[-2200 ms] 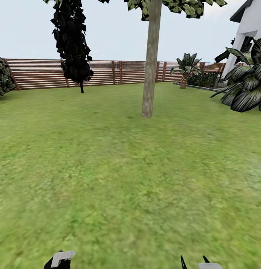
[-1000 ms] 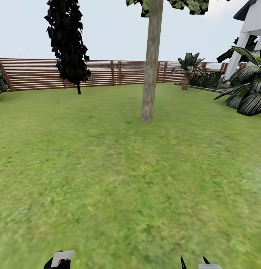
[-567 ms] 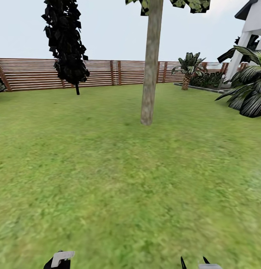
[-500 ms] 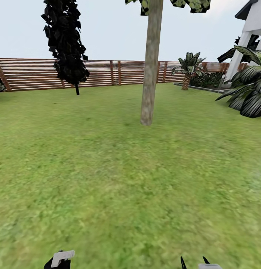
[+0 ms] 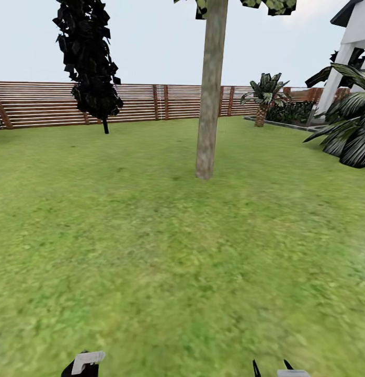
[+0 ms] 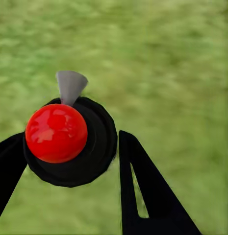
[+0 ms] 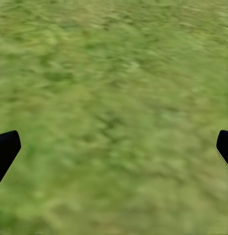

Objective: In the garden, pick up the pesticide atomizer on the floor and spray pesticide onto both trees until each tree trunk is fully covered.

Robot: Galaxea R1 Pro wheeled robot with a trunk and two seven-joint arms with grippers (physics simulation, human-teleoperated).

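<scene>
Lawn (image 5: pixel 151 251) underfoot, slat fence (image 5: pixel 46 103) along the far edge. One thick grey-brown tree trunk (image 5: pixel 208 94) stands straight ahead of me, a touch right of centre, well apart from both arms. Its long axis runs near upright, with a slight lean.

Left tool (image 6: pixel 69 152): fingers (image 6: pixel 143 191) closed around the pesticide atomizer (image 6: pixel 69 142). From the left wrist I see its red cap and a small grey spout against grass. In the head view the atomizer's pale top (image 5: pixel 87 360) pokes up at the lower edge, left side.

Right tool (image 7: pixel 114 142): spread wide, nothing between the tips, grass below.

No mist on the trunk that I can make out. Second tree not identified here; the thin black-leaved tree (image 5: pixel 88 63) by the fence is not a target.

Judgement: the trunk is forward of the left tool and somewhat toward my right. The left arm carries the sprayer, so it does the work. I need to close the gap, then swing the spout toward the trunk and sweep along its height.
</scene>
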